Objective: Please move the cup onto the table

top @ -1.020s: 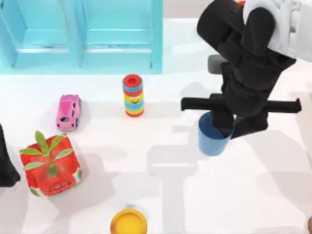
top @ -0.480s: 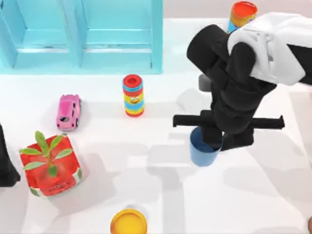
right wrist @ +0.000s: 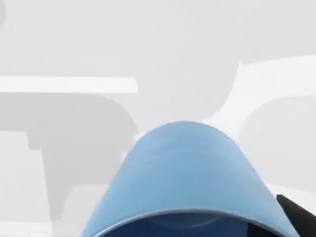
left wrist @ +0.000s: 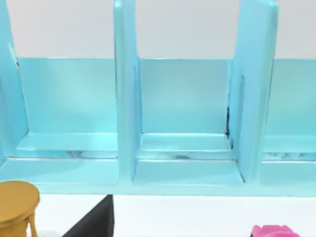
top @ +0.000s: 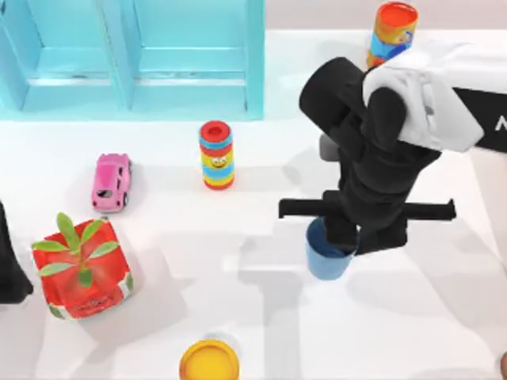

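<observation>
— Cup (top: 327, 257)? Where?
— Right of the middle of the white table (top: 253, 317), open side up, under the right gripper (top: 342, 237).
— Held?
— Yes. Pinched at the rim by the right gripper, black fingers closed on it. Seen close up from the right wrist too, blue wall (right wrist: 185, 168) over the white top.
— On the table or above it?
— Hard to tell.
— And the left arm (top: 9, 261)?
— Parked at the left edge. Grip open or shut, no way to tell.
— Other stuff?
— Yellow bowl (top: 209, 360) near the front, striped cylinder (top: 216, 155), pink car (top: 111, 182), red plant box (top: 81, 267), light-blue shelf (top: 135, 55) at the back.
</observation>
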Controlling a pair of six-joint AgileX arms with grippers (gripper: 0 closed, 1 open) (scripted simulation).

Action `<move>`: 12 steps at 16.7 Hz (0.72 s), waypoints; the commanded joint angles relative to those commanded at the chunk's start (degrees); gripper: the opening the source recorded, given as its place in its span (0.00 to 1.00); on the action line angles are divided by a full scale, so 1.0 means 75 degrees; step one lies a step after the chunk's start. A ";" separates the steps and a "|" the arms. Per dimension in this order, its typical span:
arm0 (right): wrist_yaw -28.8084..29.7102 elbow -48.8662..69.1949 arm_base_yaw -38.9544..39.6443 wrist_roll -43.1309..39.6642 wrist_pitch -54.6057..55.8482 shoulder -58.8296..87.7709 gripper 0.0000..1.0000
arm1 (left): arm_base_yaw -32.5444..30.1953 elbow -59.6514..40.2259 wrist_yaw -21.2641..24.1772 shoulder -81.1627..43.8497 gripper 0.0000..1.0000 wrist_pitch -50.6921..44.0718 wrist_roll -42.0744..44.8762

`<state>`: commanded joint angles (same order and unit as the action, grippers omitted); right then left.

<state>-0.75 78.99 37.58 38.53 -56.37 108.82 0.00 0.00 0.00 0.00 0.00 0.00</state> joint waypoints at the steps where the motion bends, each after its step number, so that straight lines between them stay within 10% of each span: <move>1: 0.0000 0.0000 0.0000 0.0000 0.0000 0.0000 0.23 | 0.0000 0.0000 0.0000 0.0000 1.00 0.0000 0.0000; 12: 0.0000 0.0000 0.0000 0.0000 0.0000 0.0000 1.00 | 0.0000 0.0000 0.0000 0.0000 1.00 0.0000 0.0000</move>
<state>-0.75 78.99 37.58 38.53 -56.37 108.82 0.00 0.00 0.00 0.00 0.00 0.00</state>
